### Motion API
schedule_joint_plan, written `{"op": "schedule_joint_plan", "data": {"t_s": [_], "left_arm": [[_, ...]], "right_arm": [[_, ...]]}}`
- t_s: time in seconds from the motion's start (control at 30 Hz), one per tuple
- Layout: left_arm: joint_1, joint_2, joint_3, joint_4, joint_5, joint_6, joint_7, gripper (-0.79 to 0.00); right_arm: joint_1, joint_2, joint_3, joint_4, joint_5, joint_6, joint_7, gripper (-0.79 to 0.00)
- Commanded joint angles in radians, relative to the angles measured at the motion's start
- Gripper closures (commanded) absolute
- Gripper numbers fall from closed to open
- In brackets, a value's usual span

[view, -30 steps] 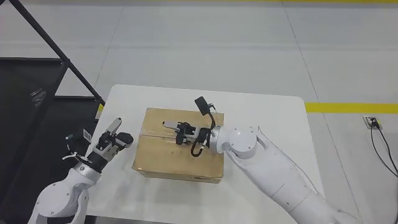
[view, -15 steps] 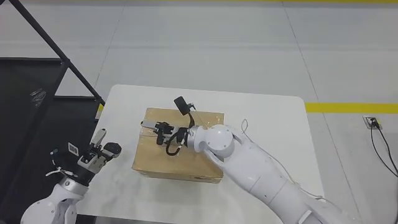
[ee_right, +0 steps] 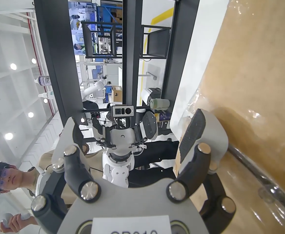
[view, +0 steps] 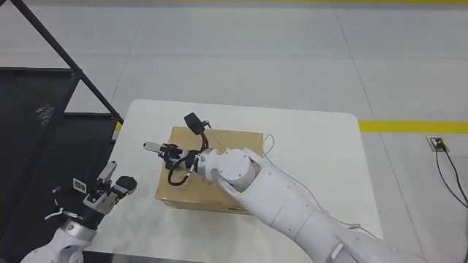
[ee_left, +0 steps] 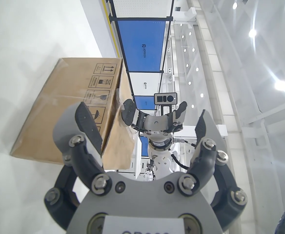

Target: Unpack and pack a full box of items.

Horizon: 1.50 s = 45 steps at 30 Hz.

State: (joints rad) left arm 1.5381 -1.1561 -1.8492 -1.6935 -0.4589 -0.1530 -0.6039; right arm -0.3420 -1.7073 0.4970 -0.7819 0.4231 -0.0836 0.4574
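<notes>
White table [view: 322,135] with taped box [view: 241,142]; right hand [view: 162,148] open, one finger [ee_right: 193,132] on the tape [ee_right: 249,122]; left hand [view: 119,176] open, apart.

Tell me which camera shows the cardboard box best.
Top view: the whole cardboard box sits on the table, though an arm crosses it. The left wrist view shows two of its faces from the side; the right wrist view, one taped face up close.

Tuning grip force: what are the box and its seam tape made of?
Box: looks like matte brown cardboard, likely corrugated; printed handling symbols, creased edges. Seam tape: probably clear glossy plastic film; it glints and wrinkles.
</notes>
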Motion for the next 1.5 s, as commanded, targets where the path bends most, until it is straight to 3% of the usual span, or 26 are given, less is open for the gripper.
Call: {"op": "schedule_joint_plan", "data": {"t_s": [0.0,0.2,0.43,0.73,0.93,1.23,1.47], "left_arm": [[0.002,0.001,-0.001,-0.003,-0.003,-0.002,-0.005,-0.785],[-0.007,0.002,0.016,-0.014,0.008,0.000,-0.017,-0.785],[-0.027,0.003,0.046,-0.028,0.029,0.012,-0.017,-0.785],[-0.058,0.006,0.074,-0.034,0.051,0.032,-0.015,-0.785],[-0.084,0.008,0.096,-0.031,0.066,0.046,-0.017,-0.785],[-0.115,0.011,0.113,-0.015,0.074,0.060,-0.017,-0.785],[-0.131,0.013,0.123,-0.005,0.075,0.068,-0.013,-0.785]], "right_arm": [[0.004,-0.004,0.010,0.008,-0.005,-0.007,0.009,-0.785],[-0.001,0.014,0.064,-0.009,-0.043,0.004,0.041,-0.785],[-0.066,0.084,0.179,-0.132,-0.120,0.075,0.107,-0.785],[-0.276,0.204,0.394,-0.483,-0.305,0.229,0.178,-0.785],[-0.415,0.260,0.508,-0.707,-0.452,0.298,0.222,-0.785],[-0.532,0.305,0.609,-0.903,-0.619,0.329,0.268,-0.785],[-0.524,0.315,0.638,-0.855,-0.644,0.390,0.295,-0.785]]}}
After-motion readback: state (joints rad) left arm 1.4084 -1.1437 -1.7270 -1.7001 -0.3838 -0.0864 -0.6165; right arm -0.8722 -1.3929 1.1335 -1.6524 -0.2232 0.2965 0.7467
